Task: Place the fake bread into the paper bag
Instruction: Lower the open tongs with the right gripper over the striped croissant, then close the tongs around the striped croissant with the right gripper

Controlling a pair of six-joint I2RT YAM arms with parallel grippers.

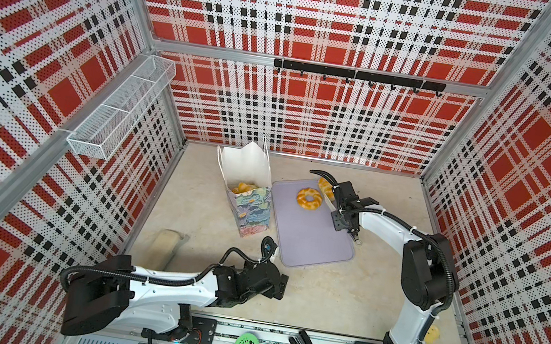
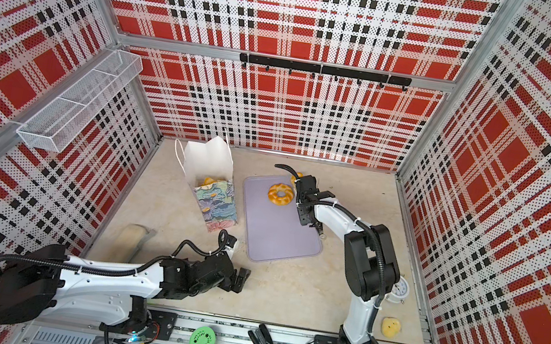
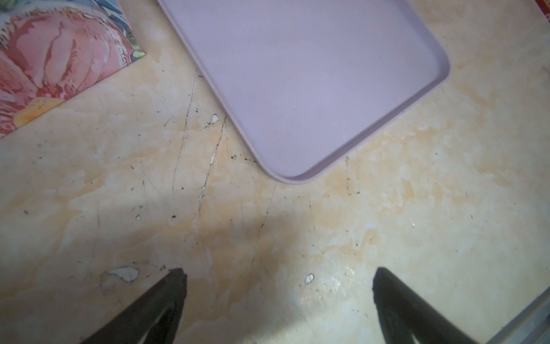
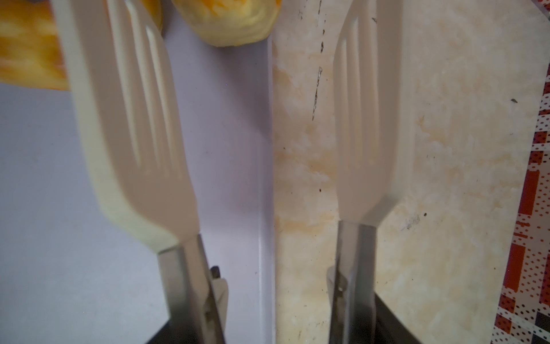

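1. Layout first: the paper bag [image 1: 249, 210] stands open near the worktop's [image 1: 339, 303] far edge, just left of the lavender tray [image 1: 312, 238]. Some fake bread [image 1: 243, 187] sits inside it. Two pieces are left on the tray: a ring bun [image 1: 309, 199] in its far half and a striped bun [image 1: 325, 186] at its far right corner.
2. The right claw [image 1: 339, 194] is pinching a pair of tongs [image 4: 134, 119] by their metal arms. The blades are spread with nothing between them. One blade is over the tray and the other over bare worktop, with the tray's right edge running between them. The striped bun is just past the tips.
3. The left claw [image 3: 278, 278] is spread wide and empty, hovering over bare worktop off the tray's near corner.
4. So I reckon the step is grabbing that corner bun. My tips:
   - Slide the tongs forward and a bit inward so both blades flank the bun, not the rim.
   - Keep the outer blade above the rim, or it'll shove the tray.
   - Squeeze slowly, since the glossy toy probably slips.
   - Lift well above the bag's mouth before crossing over.
   - Let go once the bun is inside the walls.
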